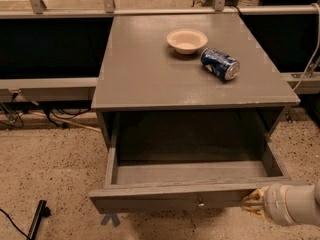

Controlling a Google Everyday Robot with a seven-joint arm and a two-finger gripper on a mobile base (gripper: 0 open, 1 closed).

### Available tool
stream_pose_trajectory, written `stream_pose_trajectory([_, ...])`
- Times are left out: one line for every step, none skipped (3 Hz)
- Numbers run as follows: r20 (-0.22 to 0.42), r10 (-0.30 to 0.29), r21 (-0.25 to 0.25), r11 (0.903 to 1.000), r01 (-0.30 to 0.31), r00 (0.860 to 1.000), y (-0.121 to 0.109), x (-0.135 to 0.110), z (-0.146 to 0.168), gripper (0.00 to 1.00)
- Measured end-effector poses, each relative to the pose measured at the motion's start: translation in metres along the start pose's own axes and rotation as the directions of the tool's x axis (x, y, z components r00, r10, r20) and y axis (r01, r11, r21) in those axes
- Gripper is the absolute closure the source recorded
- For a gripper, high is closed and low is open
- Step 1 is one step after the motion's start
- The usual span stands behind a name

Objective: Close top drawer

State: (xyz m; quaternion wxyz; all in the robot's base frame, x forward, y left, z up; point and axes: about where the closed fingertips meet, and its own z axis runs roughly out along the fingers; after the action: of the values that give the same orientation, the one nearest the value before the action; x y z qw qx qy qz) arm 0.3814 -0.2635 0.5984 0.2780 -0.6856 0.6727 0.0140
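The top drawer [150, 200] of the grey cabinet stands pulled far out and looks empty inside. Its long front panel faces me, with a small metal knob [200, 202] at the centre. My gripper [252, 202] comes in from the lower right on a white arm and is at the right end of the front panel, touching or nearly touching it.
On the cabinet top [145, 69] sit a cream bowl [186, 40] and a blue can [220, 63] lying on its side. A black object [37, 218] with a cable lies on the speckled floor at the lower left. Dark panels and a rail run behind.
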Motion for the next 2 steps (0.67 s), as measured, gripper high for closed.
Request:
stream_pose_trajectory([0.010, -0.024, 0.002, 0.9997, 0.024, 1.000, -0.023, -0.003, 0.010, 1.00])
stream_pose_trajectory([0.020, -0.058, 0.005, 0.9983, 0.058, 0.998, -0.045, -0.013, 0.021, 1.00])
